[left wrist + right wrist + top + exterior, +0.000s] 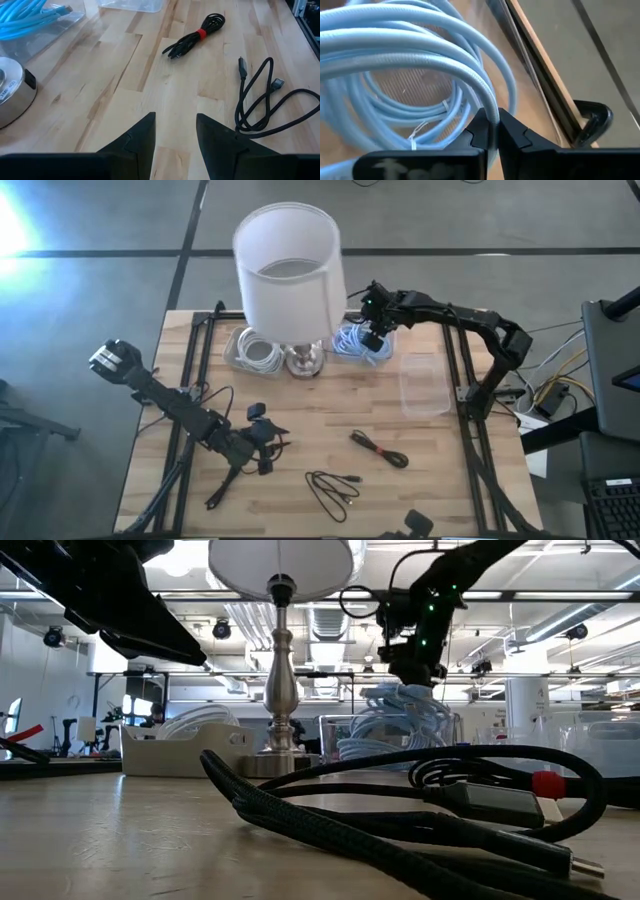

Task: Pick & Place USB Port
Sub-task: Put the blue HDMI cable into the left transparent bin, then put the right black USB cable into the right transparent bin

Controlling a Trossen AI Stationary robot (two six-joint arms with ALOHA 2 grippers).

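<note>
- Right gripper [492, 131] pinched shut on one strand of the blue cable [355, 340], in its bin at 12 o'clock, beside the lamp [290, 275].
- Left gripper [175, 135] idle, part open, empty, at 7 o'clock.
- Risk: single-strand hold; coil may unravel, or snag the bin on lifting.

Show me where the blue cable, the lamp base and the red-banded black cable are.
blue cable [420, 55]: right wrist view, on a coil loop.
lamp base [303, 360]: high view, on its metal foot.
red-banded black cable [201, 33]: left wrist view, on the red band.
</note>
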